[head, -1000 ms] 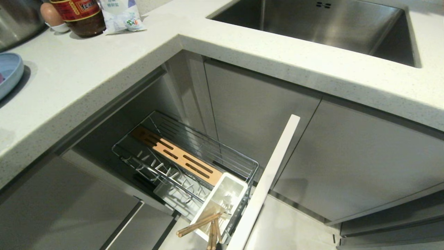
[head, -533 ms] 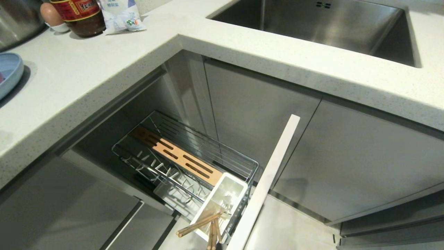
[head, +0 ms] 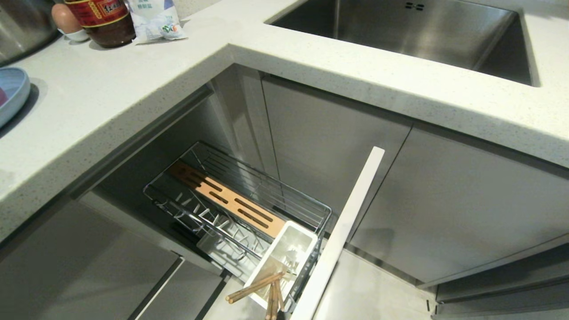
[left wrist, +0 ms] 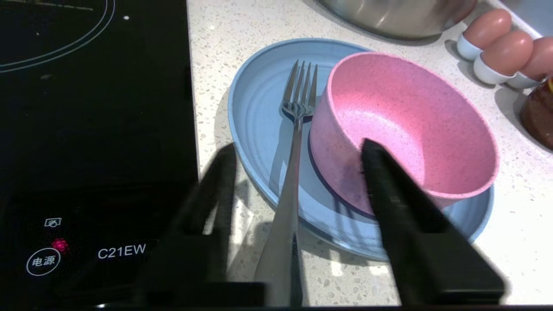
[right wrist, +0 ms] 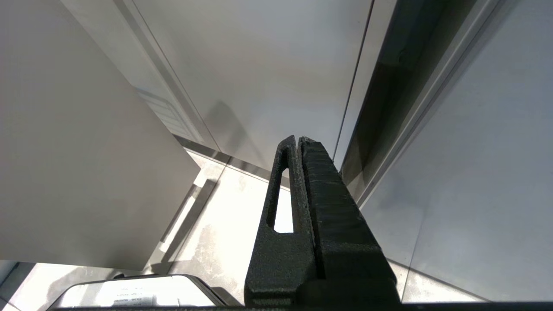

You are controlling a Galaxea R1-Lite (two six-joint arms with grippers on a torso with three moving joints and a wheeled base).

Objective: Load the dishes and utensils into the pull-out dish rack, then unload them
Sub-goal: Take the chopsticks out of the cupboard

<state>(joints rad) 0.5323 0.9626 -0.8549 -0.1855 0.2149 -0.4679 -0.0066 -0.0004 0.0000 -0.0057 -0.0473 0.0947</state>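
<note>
Head view: pull-out dish rack (head: pixel 249 200) stands drawn out of the lower cabinet, lower centre of the frame, its white front panel (head: pixel 342 231) angled to the right of it. Wooden slotted strip (head: pixel 226 200) runs along the basket; white cutlery caddy (head: pixel 284 258) sits at the near end, with the chopsticks (head: pixel 255 289) leaning out of it toward the bottom edge. Blue plate (head: pixel 11 95) shows only as a sliver at the far left edge, on the countertop (head: pixel 111 98). Steel sink (head: pixel 400 31) at upper right. Neither arm in this view. Left wrist view: left gripper (left wrist: pixel 298 155) is over the plate (left wrist: pixel 259 125), jaws spread apart and clasping nothing; fork (left wrist: pixel 291 160) lies between the two fingers, tines on the plate, handle overhanging the rim. One finger overlaps the near wall of the pink bowl (left wrist: pixel 410 125), which sits on the plate; contact cannot be told. Induction hob (left wrist: pixel 86 108) at left of that frame, eggs (left wrist: pixel 497 43) at upper right. Right wrist view: right gripper (right wrist: pixel 300 142) closed, fingers pressed together, empty, facing cabinet fronts and floor.
</note>
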